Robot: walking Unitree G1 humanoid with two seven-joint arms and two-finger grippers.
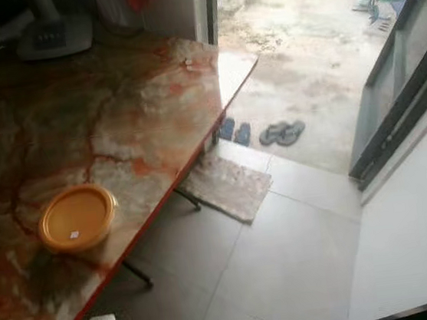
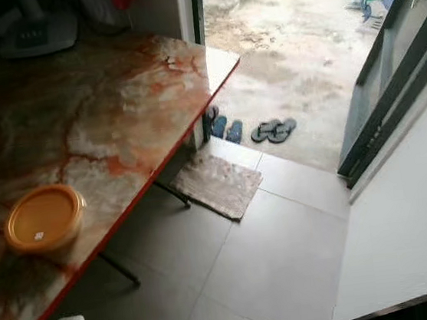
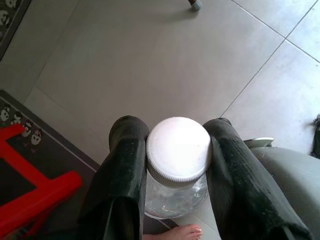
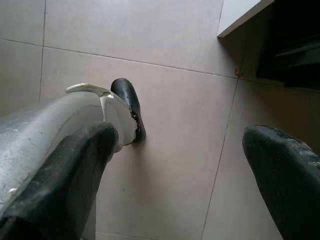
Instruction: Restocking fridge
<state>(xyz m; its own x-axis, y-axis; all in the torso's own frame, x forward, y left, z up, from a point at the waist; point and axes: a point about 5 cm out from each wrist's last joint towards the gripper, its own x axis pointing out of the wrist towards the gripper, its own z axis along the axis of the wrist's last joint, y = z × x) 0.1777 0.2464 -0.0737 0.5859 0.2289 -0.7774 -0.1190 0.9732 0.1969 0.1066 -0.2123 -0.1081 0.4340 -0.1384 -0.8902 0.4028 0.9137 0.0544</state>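
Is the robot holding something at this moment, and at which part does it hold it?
The left gripper holds a clear jar, its fingers pressing either side of the white lid. The right gripper is open, holding nothing.

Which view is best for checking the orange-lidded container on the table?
Left eye view: the orange-lidded container sits whole and unobstructed near the marble-patterned table's front edge, with a small white label on its lid. Right eye view gives the same scene, shifted toward that picture's left. The wrist views point at the floor; the left hand grips a white-lidded jar.
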